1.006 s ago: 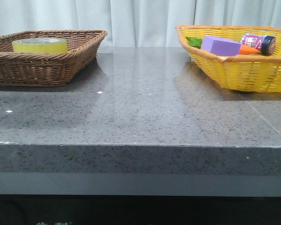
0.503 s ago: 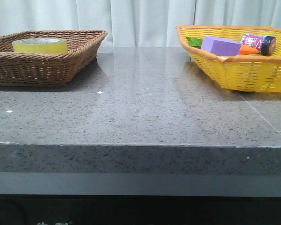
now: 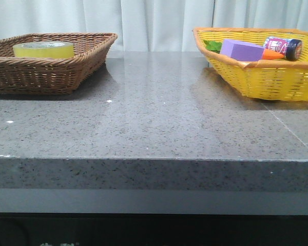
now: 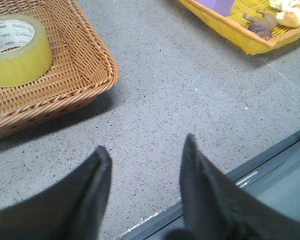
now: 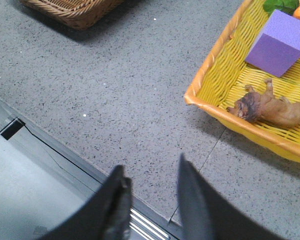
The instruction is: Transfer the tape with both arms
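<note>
Tape: lies flat in the brown basket, far left of the table.
Left claw: fingers apart, nothing between them, over the table's near edge, well short of the tape.
Right claw: fingers apart, empty, near the yellow basket.
Yellow basket: holds a purple block and a toy lion.

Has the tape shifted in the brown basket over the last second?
No. In the front view the tape sits at the same spot against the brown basket's rim as before.
</note>
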### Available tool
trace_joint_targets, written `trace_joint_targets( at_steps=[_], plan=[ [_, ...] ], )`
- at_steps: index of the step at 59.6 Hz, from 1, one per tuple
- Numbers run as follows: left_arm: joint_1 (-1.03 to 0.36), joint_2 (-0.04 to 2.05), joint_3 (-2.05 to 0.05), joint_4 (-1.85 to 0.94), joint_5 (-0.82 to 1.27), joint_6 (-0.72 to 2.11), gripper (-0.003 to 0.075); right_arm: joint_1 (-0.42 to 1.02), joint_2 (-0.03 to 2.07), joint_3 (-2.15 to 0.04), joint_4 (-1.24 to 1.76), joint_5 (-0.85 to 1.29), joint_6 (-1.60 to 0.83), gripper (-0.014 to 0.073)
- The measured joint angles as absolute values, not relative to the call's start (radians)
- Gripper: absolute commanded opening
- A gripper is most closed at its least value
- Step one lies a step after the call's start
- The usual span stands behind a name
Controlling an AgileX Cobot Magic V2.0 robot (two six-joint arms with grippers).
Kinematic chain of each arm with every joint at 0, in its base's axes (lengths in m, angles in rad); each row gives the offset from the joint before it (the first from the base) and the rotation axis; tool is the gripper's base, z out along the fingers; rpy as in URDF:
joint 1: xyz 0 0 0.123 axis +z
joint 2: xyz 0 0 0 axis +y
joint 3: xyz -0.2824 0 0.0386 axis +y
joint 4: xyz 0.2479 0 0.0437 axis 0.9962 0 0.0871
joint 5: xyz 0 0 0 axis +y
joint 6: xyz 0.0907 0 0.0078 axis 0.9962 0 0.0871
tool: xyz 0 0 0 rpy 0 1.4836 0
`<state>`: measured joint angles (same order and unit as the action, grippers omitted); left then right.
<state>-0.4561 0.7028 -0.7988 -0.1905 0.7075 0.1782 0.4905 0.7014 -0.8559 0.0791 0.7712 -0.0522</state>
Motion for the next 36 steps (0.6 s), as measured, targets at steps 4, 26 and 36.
trace_joint_targets(
  at_steps=[4,26,36],
  plan=[
    [-0.456,0.703,-0.799,-0.190,0.704,0.178,0.0099,0.490,0.701,-0.856,0.079,0.771,-0.052,-0.0046],
    [-0.456,0.703,-0.799,-0.194,0.699,0.178,-0.0020,0.490,0.701,-0.856,0.079,0.771,-0.052,-0.0068],
    [-0.456,0.703,-0.797,-0.194,0.699,0.178,-0.0020,0.490,0.701,-0.856,0.079,0.771,-0.052,-0.0068]
  ],
)
